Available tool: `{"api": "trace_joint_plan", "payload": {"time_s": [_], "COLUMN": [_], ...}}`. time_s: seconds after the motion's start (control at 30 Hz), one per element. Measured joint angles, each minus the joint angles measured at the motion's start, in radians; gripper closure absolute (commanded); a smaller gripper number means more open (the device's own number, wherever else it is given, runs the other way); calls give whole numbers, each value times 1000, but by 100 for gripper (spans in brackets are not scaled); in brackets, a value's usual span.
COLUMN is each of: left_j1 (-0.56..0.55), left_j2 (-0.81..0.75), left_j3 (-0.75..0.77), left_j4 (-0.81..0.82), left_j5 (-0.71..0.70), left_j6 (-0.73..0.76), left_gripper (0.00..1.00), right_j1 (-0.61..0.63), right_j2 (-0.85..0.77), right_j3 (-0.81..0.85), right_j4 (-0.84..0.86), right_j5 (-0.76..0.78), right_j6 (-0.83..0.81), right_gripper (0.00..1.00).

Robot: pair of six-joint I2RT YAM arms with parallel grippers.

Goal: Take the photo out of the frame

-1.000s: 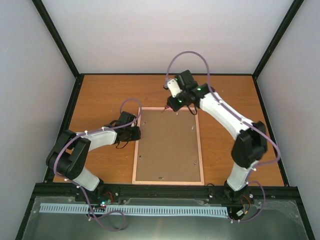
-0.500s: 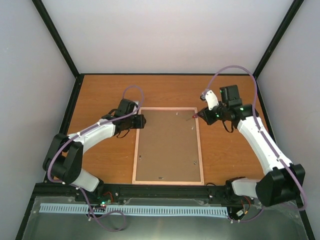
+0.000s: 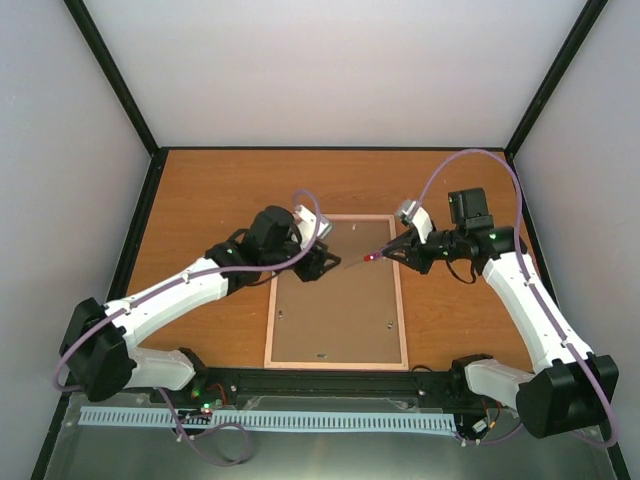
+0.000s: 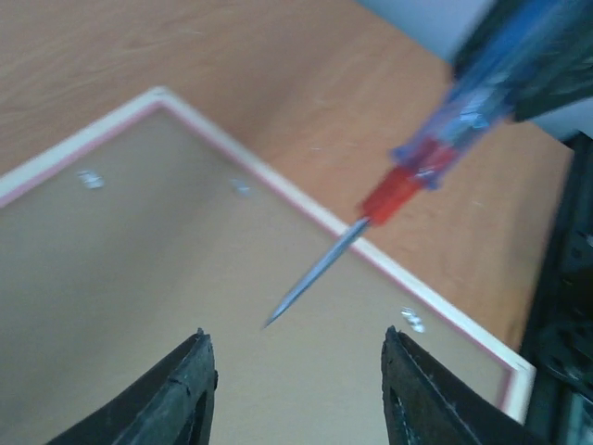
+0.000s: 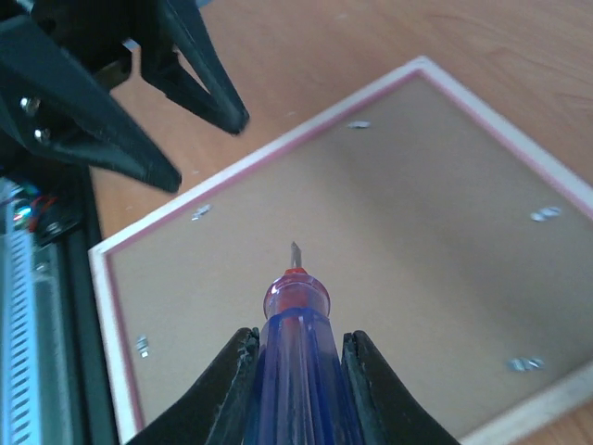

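Frame [image 3: 270, 320] face-down, brown backboard [image 3: 335, 310] seated in it; left gripper [image 4: 295, 348] half-open above, empty; right gripper [image 5: 299, 338] clamped on screwdriver [image 4: 435, 153].

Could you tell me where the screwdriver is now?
Seen from above, the screwdriver sits between the fingers of the right gripper, its tip over the far half of the frame, pointing toward the left gripper.

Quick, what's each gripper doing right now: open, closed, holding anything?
Left gripper: open, empty, above the frame.
Right gripper: closed on the screwdriver.
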Motion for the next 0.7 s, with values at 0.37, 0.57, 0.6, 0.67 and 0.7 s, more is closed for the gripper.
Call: {"api": "trace_joint_plan", "payload": {"time_s": [0.37, 0.57, 0.6, 0.67, 0.7], "left_j1": [-175, -183, -186, -191, -195], "left_j2": [5, 66, 76, 93, 101], "left_j3": [5, 26, 31, 39, 44], "left_j4": [2, 2, 2, 2, 2], "left_j5": [16, 56, 67, 88, 97], "left_j6": [92, 124, 131, 146, 151], "left_gripper": [51, 60, 62, 67, 70], "right_j1": [0, 0, 0, 0, 0], "right_j2": [18, 9, 7, 6, 6], "right_j3": [-80, -95, -96, -98, -99], "right_j4": [-79, -86, -86, -87, -87], "right_j5": [-256, -304, -310, -316, -319], "right_j6": [-152, -181, -184, -187, -189], "right_gripper": [93, 93, 93, 93, 93]}}
